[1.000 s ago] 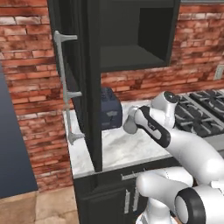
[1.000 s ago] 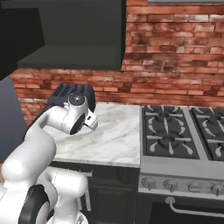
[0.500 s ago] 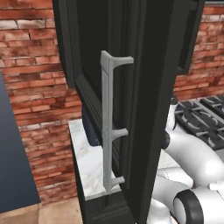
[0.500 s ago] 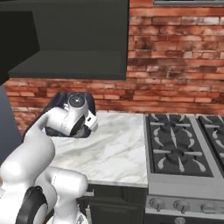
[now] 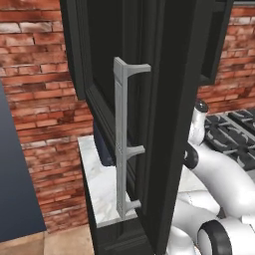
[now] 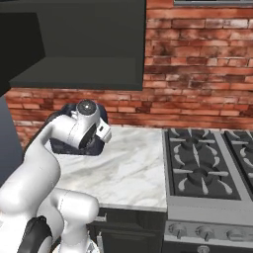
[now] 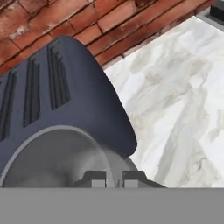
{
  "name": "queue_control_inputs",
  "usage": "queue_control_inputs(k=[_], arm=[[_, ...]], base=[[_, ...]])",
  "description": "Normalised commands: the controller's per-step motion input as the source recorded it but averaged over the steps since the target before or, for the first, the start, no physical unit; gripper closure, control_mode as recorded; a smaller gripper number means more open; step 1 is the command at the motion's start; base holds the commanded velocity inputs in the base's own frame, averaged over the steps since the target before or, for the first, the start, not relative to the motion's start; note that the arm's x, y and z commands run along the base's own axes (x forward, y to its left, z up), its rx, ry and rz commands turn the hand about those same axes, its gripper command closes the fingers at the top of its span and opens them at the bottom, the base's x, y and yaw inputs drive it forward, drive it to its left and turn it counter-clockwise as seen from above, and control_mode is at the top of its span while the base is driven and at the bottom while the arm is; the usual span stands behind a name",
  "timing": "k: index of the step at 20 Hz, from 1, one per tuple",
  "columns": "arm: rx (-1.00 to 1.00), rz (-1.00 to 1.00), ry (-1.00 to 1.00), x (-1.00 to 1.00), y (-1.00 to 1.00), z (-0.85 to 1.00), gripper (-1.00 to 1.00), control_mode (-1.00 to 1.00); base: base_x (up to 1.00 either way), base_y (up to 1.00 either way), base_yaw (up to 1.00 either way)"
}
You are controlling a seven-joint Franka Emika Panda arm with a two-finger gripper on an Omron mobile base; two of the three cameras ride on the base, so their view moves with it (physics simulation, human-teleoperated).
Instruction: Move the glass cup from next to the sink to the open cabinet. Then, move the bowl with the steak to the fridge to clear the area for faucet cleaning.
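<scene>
Fingers: nearly closed (image 7: pixel 98 177), tips close together, pinching what looks like the wall of the cup (image 7: pixel 57 157).
Cup: grey, translucent, rounded rim curving up from the fingertips in the hand view; held, off the tabletop (image 7: pixel 175 96); not in the cabinet (image 6: pixel 84 44).
Behind the cup: dark blue toaster (image 7: pixel 57 87), slots facing up, standing on the marble against the brick wall (image 6: pixel 197 74).
Hand: low over the tabletop, just in front of the toaster (image 6: pixel 59 143), camera looking along and down toward the wall.
Arm: folded tight (image 6: pixel 44 148), elbow high, wrist turned in near the toaster; hand well below the cabinet's underside.
Cabinet door: swung open toward the left base camera (image 5: pixel 164 124), long grey bar handle (image 5: pixel 122 139) upright in the foreground, door edge standing between camera and arm.
Stove: to the right of the marble (image 6: pixel 197 168), well apart from the hand.
Step in hand: judged as carrying the cup up to the cabinet shelf.
Advice: raise straight first to clear the toaster; keep the cup upright; pass inside the open door edge, not across it; bring the base of the cup above the shelf lip before moving in; release only once the cup sits flat.
Risk: thin pinch on a smooth wall, slip likely under any jolt or knock on the cabinet's lower edge.
</scene>
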Motion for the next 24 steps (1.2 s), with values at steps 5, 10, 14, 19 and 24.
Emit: queue_control_inputs(k=[5, 10, 14, 19, 24], arm=[[0.00, -0.04, -0.08, -0.41, 0.00, 0.87, 1.00, -1.00], [0.00, -0.19, -0.04, 0.00, 0.06, 1.00, 1.00, -1.00], [0.00, -0.16, -0.06, -0.13, 0.00, 1.00, 1.00, -1.00], [0.10, -0.15, -0.07, -0.18, -0.02, 0.73, 1.00, -1.00], [0.24, -0.08, -0.14, -0.57, -0.31, 0.33, 1.00, -1.00]], base=[[0.00, 0.00, 0.00], [0.00, 0.00, 0.00], [0.00, 0.00, 0.00], [0.00, 0.00, 0.00], [0.00, 0.00, 0.00]])
